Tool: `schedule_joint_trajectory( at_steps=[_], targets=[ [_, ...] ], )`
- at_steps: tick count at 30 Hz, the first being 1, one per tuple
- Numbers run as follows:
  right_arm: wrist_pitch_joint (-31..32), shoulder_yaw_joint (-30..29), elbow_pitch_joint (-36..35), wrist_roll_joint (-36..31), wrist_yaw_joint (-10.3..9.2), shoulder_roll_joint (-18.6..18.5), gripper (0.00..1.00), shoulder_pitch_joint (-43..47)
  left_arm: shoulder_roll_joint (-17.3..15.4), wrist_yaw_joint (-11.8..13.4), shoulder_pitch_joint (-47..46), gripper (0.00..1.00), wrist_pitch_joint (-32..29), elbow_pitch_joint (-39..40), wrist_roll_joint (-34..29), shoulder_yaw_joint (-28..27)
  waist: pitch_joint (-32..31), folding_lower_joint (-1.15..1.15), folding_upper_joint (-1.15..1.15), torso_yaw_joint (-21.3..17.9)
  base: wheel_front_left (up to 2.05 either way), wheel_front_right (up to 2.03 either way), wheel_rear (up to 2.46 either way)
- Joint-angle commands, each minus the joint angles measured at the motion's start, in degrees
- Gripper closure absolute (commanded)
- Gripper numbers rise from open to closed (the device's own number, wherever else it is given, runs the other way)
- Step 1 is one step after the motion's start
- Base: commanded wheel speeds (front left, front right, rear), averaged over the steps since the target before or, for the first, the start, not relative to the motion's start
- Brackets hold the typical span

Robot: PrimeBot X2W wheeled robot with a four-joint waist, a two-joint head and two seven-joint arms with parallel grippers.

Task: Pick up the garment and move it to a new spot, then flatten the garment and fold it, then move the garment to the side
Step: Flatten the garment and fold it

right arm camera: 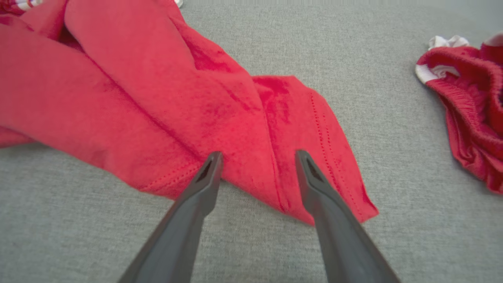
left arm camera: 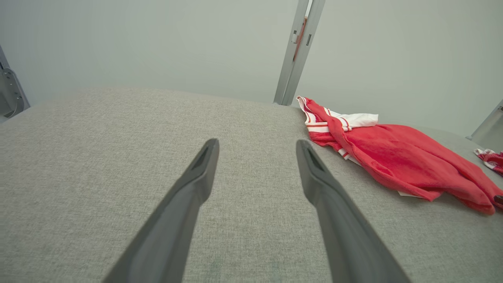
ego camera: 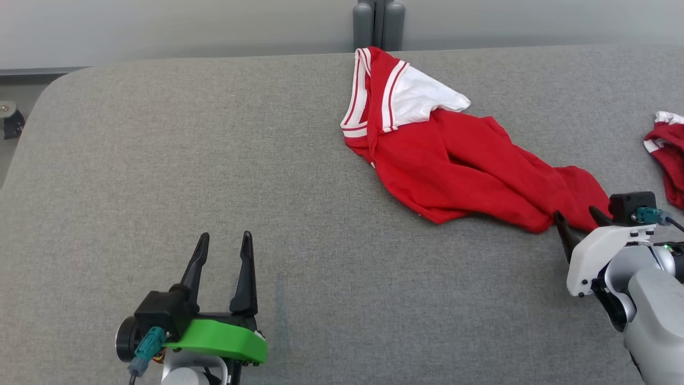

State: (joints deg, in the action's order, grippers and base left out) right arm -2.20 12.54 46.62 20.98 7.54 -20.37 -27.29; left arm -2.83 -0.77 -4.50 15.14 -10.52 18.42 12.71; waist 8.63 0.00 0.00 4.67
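While the shirt [ego camera: 454, 171] lies bunched in a long diagonal heap on the far right of the table [ego camera: 160, 160], with its collar and white sleeve at the far end and its hem toward the near right, the right gripper [ego camera: 576, 213] sits at that hem corner. Its jaws are spread astride the cloth's edge and grasp nothing. The left gripper [ego camera: 225, 235] hovers near left, jaws wide and empty, well apart from the shirt.

The hem between the right fingers is doubled into folds, so a pinch here may catch only the top layer or a thin edge that slips out on the lift. Tips set too low could dig into the table's fabric cover, and tips set too high would close on air. Held by one corner, the shirt would likely trail as a rope. A drag to the right could sweep it into the maroon cloth [ego camera: 668, 155] nearby and tangle the two.
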Motion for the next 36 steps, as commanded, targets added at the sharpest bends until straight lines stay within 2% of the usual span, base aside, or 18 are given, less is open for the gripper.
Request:
schedule_joint_trajectory(
  at_steps=[1, 7, 11, 16, 21, 22, 23, 25, 26, 36],
  targets=[
    [-0.7, 0.1, -0.2, -0.1, -0.10, -0.1, 1.00, -0.4, -0.1, -0.2, 0.7, 0.00, 0.0, 0.0, -0.4, -0.4, -0.1, 0.00, 0.00, 0.3, 0.00, 0.00, 0.00],
    [-2.7, 0.8, -3.3, -0.6, -0.11, -0.5, 1.00, -1.2, -0.1, -0.1, 1.1, 0.00, 0.0, -0.2, -0.3, -0.8, -1.0, 0.00, 0.00, 0.0, 0.00, 0.00, 0.00],
    [-3.6, 0.4, -7.8, -1.5, -0.11, -1.3, 1.00, -1.6, -0.1, 0.2, 1.6, 0.00, 0.0, -0.1, 0.1, -0.8, -1.7, 0.00, 0.00, -0.7, 0.00, 0.00, 0.00],
    [-0.2, -0.4, -13.6, -2.7, -0.10, -2.0, 1.00, -0.2, -0.1, 0.3, 1.6, 0.00, 0.0, 0.3, 0.3, -0.6, -1.9, 0.00, 0.00, -1.6, 0.00, 0.00, 0.00],
    [3.4, -1.9, -15.4, -3.7, -0.10, -2.9, 1.00, 2.9, -0.1, 0.3, 1.0, 0.00, 0.0, 0.6, 0.4, -0.4, -1.3, 0.00, 0.00, -1.4, 0.00, 0.00, 0.00],
    [3.9, -2.4, -15.4, -3.9, -0.10, -3.0, 0.95, 3.9, -0.1, 0.3, 0.8, 0.00, 0.0, 0.6, 0.4, -0.5, -1.2, 0.00, 0.00, -1.3, 0.00, 0.00, 0.00],
    [4.1, -2.9, -15.4, -4.2, -0.11, -3.0, 0.73, 4.6, -0.1, 0.3, 0.8, 0.00, 0.0, 0.6, 0.4, -0.6, -1.0, 0.00, 0.00, -1.3, 0.00, 0.00, 0.00],
    [4.5, -3.3, -15.2, -4.6, -0.10, -2.7, 0.11, 6.1, -0.1, 0.2, 0.6, 0.00, 0.0, 0.6, 0.3, -0.7, -0.7, 0.00, 0.00, -1.2, 0.00, 0.00, 0.00],
    [4.9, -3.5, -15.2, -4.8, -0.11, -2.6, 0.00, 6.7, -0.1, 0.2, 0.5, 0.00, 0.0, 0.6, 0.2, -0.8, -0.5, 0.00, 0.00, -1.1, 0.00, 0.00, 0.00],
    [7.5, -2.1, -11.4, -7.5, -0.11, -2.1, 0.00, 5.4, -0.1, -0.3, -0.8, 0.00, 0.0, 0.4, -0.4, -0.8, 1.4, 0.00, 0.00, -0.6, 0.00, 0.00, 0.00]
  ],
)
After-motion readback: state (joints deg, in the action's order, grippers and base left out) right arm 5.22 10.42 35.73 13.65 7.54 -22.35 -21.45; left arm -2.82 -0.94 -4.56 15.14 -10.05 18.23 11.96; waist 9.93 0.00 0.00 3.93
